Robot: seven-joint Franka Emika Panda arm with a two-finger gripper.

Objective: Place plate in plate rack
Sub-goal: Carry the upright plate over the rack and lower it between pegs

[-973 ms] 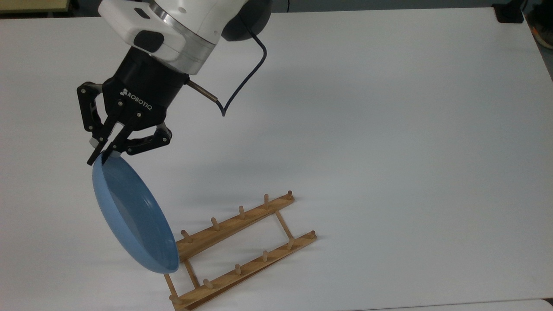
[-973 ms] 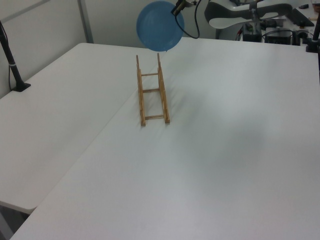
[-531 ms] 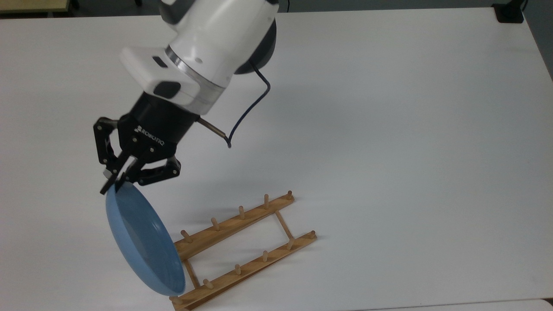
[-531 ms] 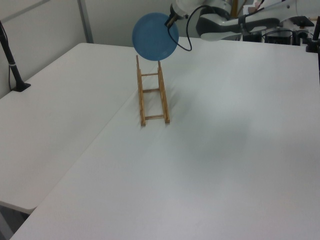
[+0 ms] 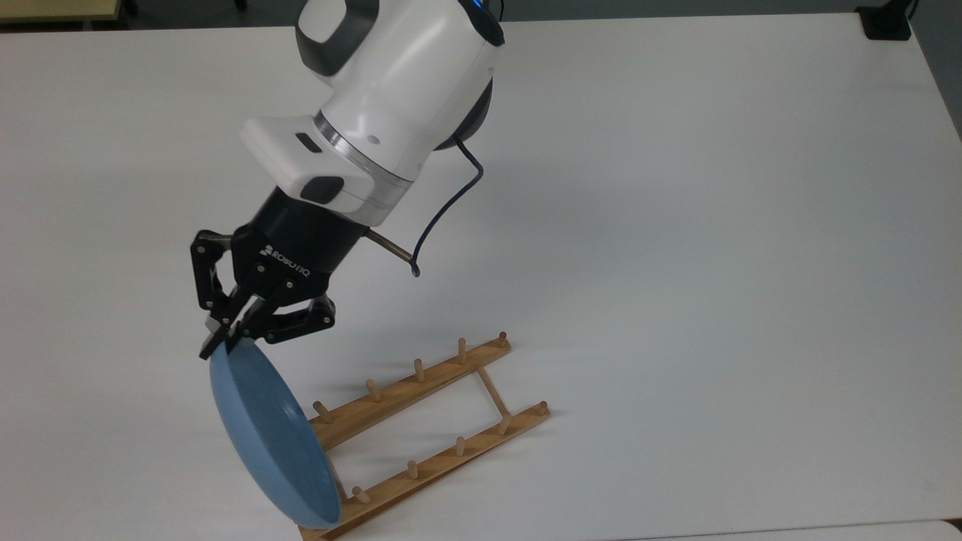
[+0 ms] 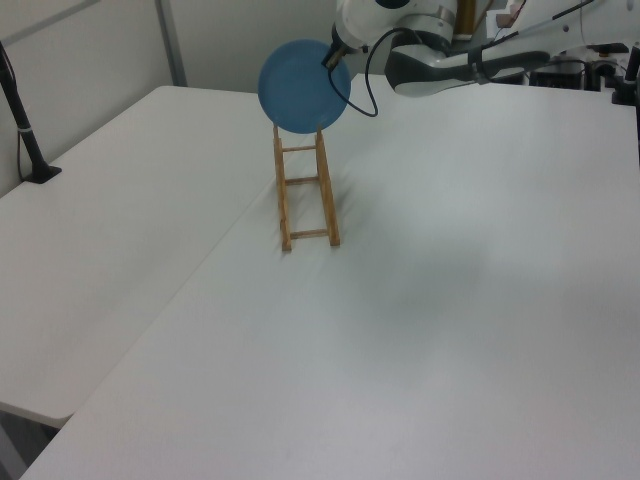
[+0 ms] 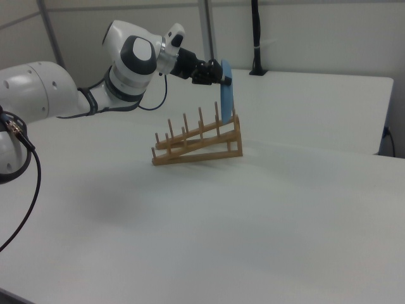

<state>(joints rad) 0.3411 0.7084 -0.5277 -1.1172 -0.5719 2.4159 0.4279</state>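
End effector (image 5: 223, 342) pinching plate (image 5: 270, 443) rim, plate hanging below over plate rack (image 5: 428, 428) end

The light-blue plate (image 5: 270, 443) is hanging on edge, nearly upright, its top rim pinched between the fingers of the gripper (image 5: 225, 342). It is reaching down from the gripper to the near end of the wooden rack (image 5: 428, 428). The rack, two pegged rails joined by crossbars, is lying on the table below and beside the gripper.
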